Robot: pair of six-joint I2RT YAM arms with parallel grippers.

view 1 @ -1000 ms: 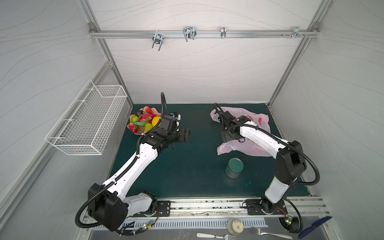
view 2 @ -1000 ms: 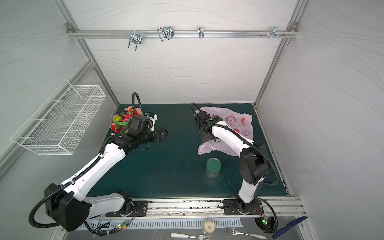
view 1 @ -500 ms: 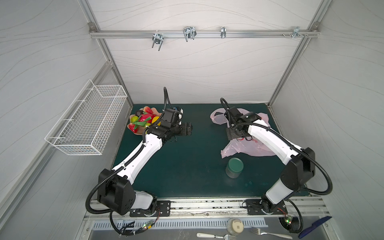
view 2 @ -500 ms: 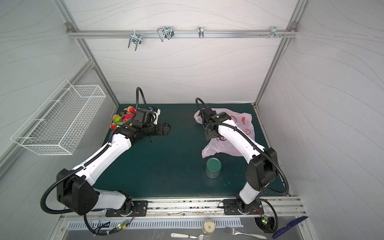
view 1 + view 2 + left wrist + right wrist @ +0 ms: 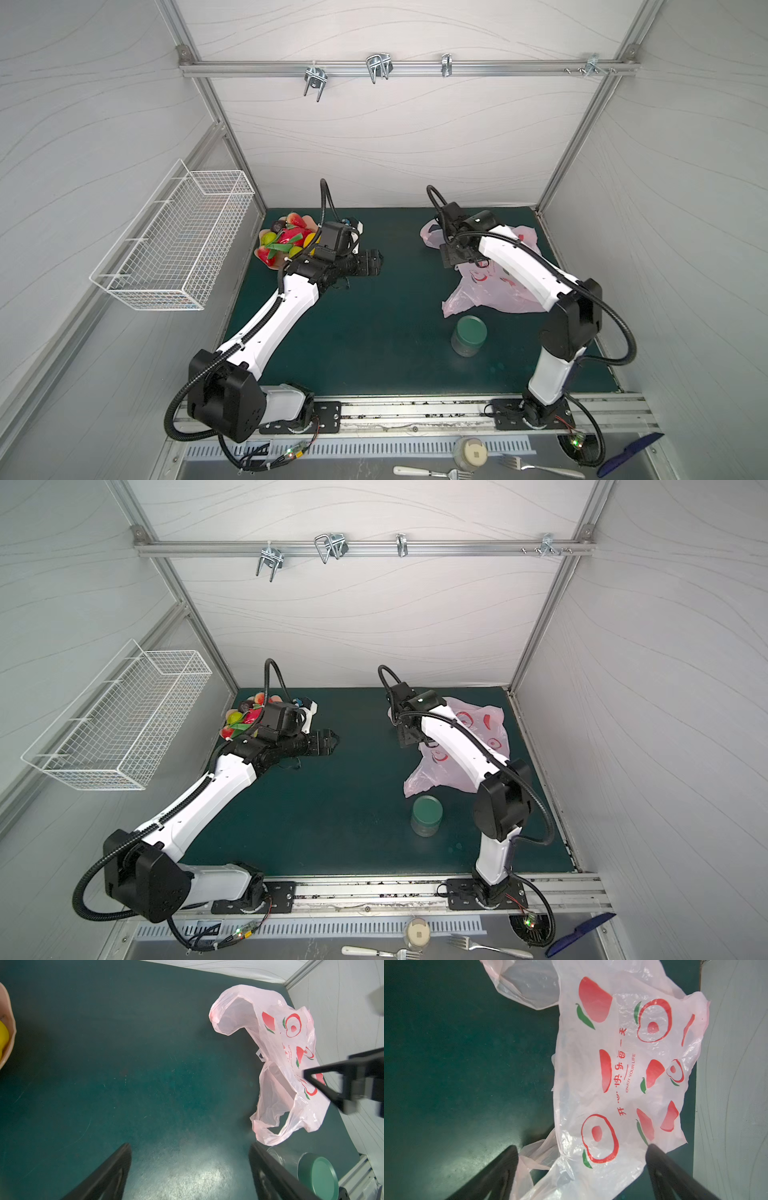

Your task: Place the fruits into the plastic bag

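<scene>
Little has moved in the last second. Both arms have flexed slightly at elbow and shoulder, yet each gripper sits almost where it was. The bag has shifted slightly; the fruits look unshifted. Reading: no gain on the task yet. No fruit is picked, and both arms seem set to deal with the bag first, probably to open it.

Bag (image 5: 494,291): back right of the mat (image 5: 374,332). Thin pale pink film, red peach prints and a line of text facing up. It lies crumpled and mostly flat. Handle loops (image 5: 259,1130) point toward mid-mat and gape a little, but the mouth is not held open. Nothing is seen inside.

Fruits (image 5: 282,245): all heaped in the dish (image 5: 308,221) at back left, well apart from the bag. Red, green and yellow pieces, with one dark round piece (image 5: 276,226) near the rim. Lemon (image 5: 2,1036) shows at the edge of the left wrist view.

Right gripper (image 5: 451,257): jaws wide, holding nothing, poised over the bag's handle-side edge. The right wrist view puts one finger over the print and the other over handle film and mat. Contact with the film: cannot tell.

Left gripper (image 5: 372,264): jaws wide, empty, over bare mat between dish and bag, pointing across at the bag.

Jar (image 5: 469,334): green lid, upright, just in front of the bag's near corner. Judged close enough to get knocked if the bag is dragged that way.
</scene>
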